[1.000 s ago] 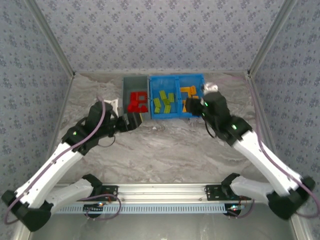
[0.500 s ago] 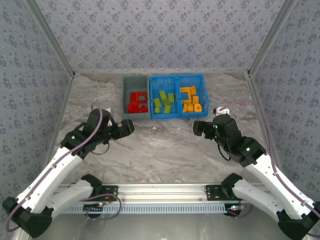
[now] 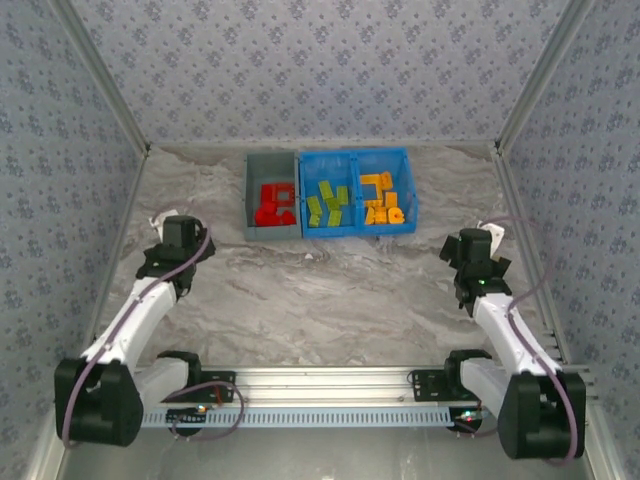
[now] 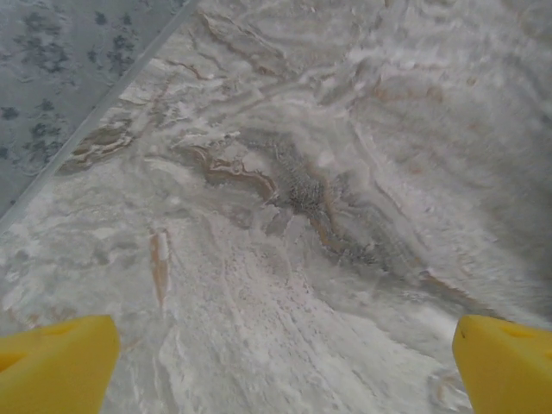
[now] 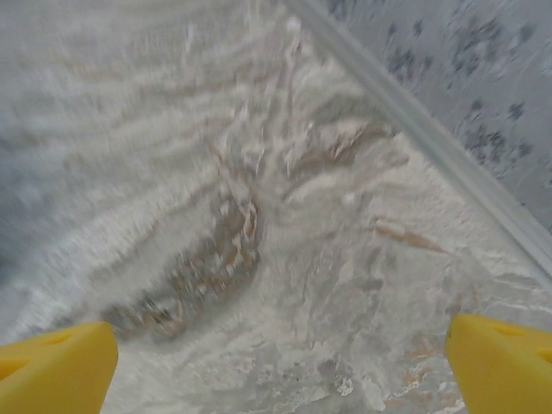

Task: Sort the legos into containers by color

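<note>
— Left gripper (image 4: 278, 366)?
— Spread wide, empty, above the table's (image 3: 330, 290) left side.
— And the legos (image 3: 328, 203)?
— Red in the grey bin (image 3: 250, 190), green and orange in the blue pair (image 3: 355, 154). Right gripper (image 5: 278, 366): wide, empty, far right.

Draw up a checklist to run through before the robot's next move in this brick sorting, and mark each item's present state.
1. All red bricks in the grey bin: ok.
2. All green bricks in the blue pair, in the compartment beside the grey bin: ok.
3. All orange bricks in the far compartment: ok.
4. No stray brick on the table: ok, as far as the top view shows.
5. The left hand open and holding nothing: ok.
6. The right hand open and holding nothing: ok.
</note>
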Controlling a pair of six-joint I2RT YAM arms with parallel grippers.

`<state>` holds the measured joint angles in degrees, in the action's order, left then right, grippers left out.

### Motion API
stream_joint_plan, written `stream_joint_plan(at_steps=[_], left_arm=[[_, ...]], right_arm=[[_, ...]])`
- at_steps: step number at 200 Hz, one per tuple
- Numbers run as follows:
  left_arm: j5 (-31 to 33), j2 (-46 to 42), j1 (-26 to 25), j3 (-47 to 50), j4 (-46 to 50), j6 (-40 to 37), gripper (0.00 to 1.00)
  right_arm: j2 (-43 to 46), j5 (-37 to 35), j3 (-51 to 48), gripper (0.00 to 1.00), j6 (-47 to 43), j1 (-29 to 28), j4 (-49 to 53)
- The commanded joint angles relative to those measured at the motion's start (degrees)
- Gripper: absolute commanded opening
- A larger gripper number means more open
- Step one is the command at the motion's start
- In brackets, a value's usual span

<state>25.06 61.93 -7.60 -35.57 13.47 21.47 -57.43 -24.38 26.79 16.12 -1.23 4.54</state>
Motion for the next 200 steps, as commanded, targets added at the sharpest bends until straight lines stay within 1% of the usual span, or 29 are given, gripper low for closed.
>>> stream_joint_plan(at_steps=[1, 6, 13, 22, 34, 45, 51, 61, 68, 74, 86, 92, 98, 104, 112, 126, 132, 142, 151, 156, 162, 166, 174, 200], left_arm=[[-0.01, 4.87, 0.51, 2.70, -16.99, -7.03, 0.99], [-1.57, 5.86, 1.18, 1.28, -15.38, -7.59, 1.00], [-1.45, 7.62, 1.22, 1.02, -17.11, -9.60, 1.00], [-1.42, 9.59, 1.97, 1.35, -20.04, -9.96, 0.99], [-3.00, 12.05, 3.22, 1.92, -24.79, -10.68, 0.99], [-2.95, 15.09, 3.61, 2.04, -28.31, -12.46, 0.99], [-3.49, 16.89, 3.73, 2.38, -31.31, -13.42, 0.99], [-3.94, 19.66, 3.90, 3.52, -36.50, -14.67, 1.00], [-4.28, 21.49, 3.94, 4.04, -39.99, -15.45, 1.00], [-5.52, 21.99, 3.94, 2.96, -38.94, -16.70, 0.99], [-6.02, 23.43, 4.02, 3.67, -44.28, -19.17, 1.00], [-6.20, 23.87, 4.36, 4.42, -45.67, -18.64, 0.99], [-7.78, 23.93, 5.25, 5.28, -47.35, -18.19, 0.99], [-8.76, 23.95, 5.87, 7.29, -50.28, -17.72, 0.99], [-9.82, 23.49, 6.19, 10.75, -56.64, -17.62, 0.99], [-10.08, 25.83, 6.10, 18.42, -73.40, -18.51, 0.99], [-9.44, 25.83, 5.92, 20.78, -77.22, -18.42, 0.99], [-9.38, 24.39, 5.98, 21.71, -76.32, -17.74, 0.99], [-9.24, 25.71, 6.01, 20.10, -75.12, -18.16, 0.99], [-9.07, 25.62, 5.95, 17.93, -70.59, -17.88, 0.99], [-10.41, 25.36, 6.28, 14.14, -62.54, -17.70, 1.00], [-10.90, 25.83, 6.58, 12.31, -60.44, -17.78, 0.99], [-12.47, 25.86, 7.49, 13.48, -63.03, -17.17, 0.99], [-12.12, 25.62, 7.51, 13.34, -62.28, -17.17, 1.00]], right_arm=[[-4.74, 2.25, -0.35, 1.00, -6.84, 0.36, -14.33], [-6.21, 2.67, -0.77, 1.00, -7.12, 0.36, -16.16], [-8.37, 3.20, -1.54, 1.00, -7.56, 0.37, -19.04], [-11.00, 3.91, -2.62, 1.00, -8.31, 0.37, -22.99], [-14.51, 5.84, -3.98, 1.00, -10.46, 0.71, -29.26], [-16.38, 7.60, -2.43, 1.00, -10.95, 0.96, -29.07], [-17.47, 9.21, -3.00, 1.00, -12.87, 1.03, -33.08], [-18.79, 11.24, -4.48, 1.00, -13.53, 1.53, -39.64], [-19.92, 12.50, -4.68, 1.00, -13.82, 1.97, -42.10], [-21.17, 14.15, -4.76, 1.00, -14.18, 2.63, -44.26], [-23.56, 16.59, -4.16, 1.00, -13.93, 3.71, -44.74], [-25.00, 17.50, -4.82, 1.00, -13.71, 4.19, -47.36], [-25.87, 18.74, -5.54, 1.00, -14.16, 4.27, -49.51], [-26.35, 19.36, -6.15, 1.00, -14.73, 4.04, -50.76], [-27.23, 19.59, -7.73, 1.00, -15.06, 3.85, -54.43], [-29.16, 19.30, -10.68, 1.00, -15.14, 3.80, -61.81], [-28.83, 18.88, -10.96, 1.00, -15.23, 3.62, -61.94], [-28.66, 18.71, -10.42, 1.00, -15.28, 3.43, -60.56], [-29.10, 18.08, -9.49, 1.00, -15.41, 3.17, -59.38], [-29.05, 17.03, -8.30, 1.00, -15.27, 3.01, -56.98], [-29.53, 14.96, -6.89, 1.00, -14.86, 2.74, -54.96], [-29.57, 14.05, -6.12, 1.00, -14.83, 2.39, -53.80], [-29.75, 12.72, -5.87, 1.00, -15.38, 1.54, -53.55], [-29.74, 12.43, -5.95, 1.00, -15.50, 1.35, -53.58]])
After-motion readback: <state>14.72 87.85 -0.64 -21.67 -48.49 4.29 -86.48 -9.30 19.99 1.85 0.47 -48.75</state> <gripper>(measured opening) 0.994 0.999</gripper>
